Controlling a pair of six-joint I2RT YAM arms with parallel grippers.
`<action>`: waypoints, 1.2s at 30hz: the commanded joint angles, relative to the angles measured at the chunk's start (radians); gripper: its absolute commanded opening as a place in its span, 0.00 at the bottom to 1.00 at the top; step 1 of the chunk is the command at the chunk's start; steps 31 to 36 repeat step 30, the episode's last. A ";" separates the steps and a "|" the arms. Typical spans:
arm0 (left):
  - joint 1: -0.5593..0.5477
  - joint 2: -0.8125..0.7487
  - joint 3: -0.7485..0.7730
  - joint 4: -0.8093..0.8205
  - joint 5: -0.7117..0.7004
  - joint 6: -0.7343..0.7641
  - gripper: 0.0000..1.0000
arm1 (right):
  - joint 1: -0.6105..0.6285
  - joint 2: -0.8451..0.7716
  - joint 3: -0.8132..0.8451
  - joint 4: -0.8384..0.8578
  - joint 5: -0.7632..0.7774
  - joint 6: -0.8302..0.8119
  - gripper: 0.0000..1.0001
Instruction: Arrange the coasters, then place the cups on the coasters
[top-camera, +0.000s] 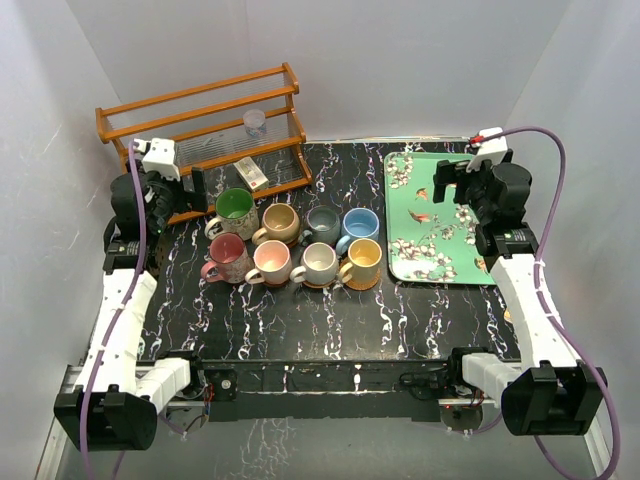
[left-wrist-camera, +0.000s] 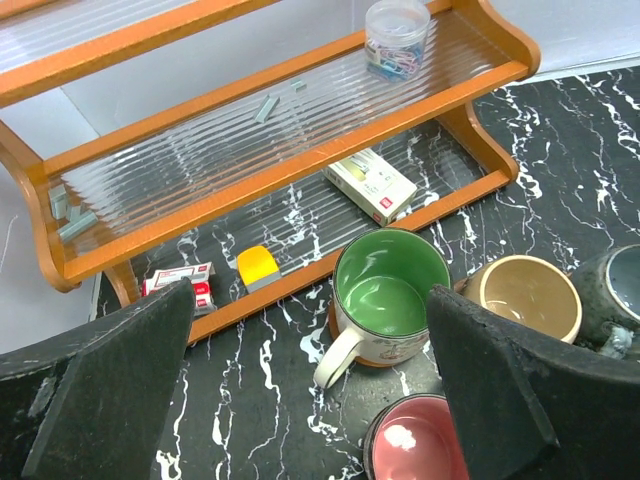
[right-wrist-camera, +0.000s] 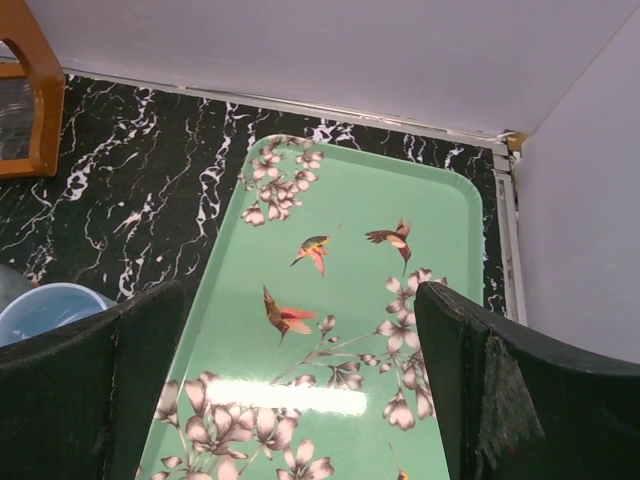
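Coasters (top-camera: 357, 287) mostly hidden under cups (top-camera: 280, 222); blue cup (right-wrist-camera: 40, 308) cut off, right wrist view.

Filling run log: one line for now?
cups: eight, two rows | coasters: under some | left gripper: open, near green mug | right gripper: open, over tray

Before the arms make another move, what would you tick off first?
1. Left gripper open, holding nothing: ok.
2. Right gripper open, empty, above the tray: ok.
3. Eight mugs upright, in two rows of four: ok.
4. Coaster under the green mug: ok.
5. A coaster under every other mug: cannot tell; most bases are hidden.
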 joint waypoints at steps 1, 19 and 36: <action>0.007 -0.051 0.011 -0.018 0.066 0.020 0.99 | -0.021 -0.061 0.023 0.004 0.003 -0.040 0.98; 0.006 -0.044 0.072 -0.075 0.065 0.031 0.99 | -0.036 -0.099 0.075 -0.083 -0.017 -0.047 0.98; 0.006 -0.026 0.075 -0.076 0.069 0.034 0.99 | -0.036 -0.088 0.072 -0.089 -0.027 -0.044 0.98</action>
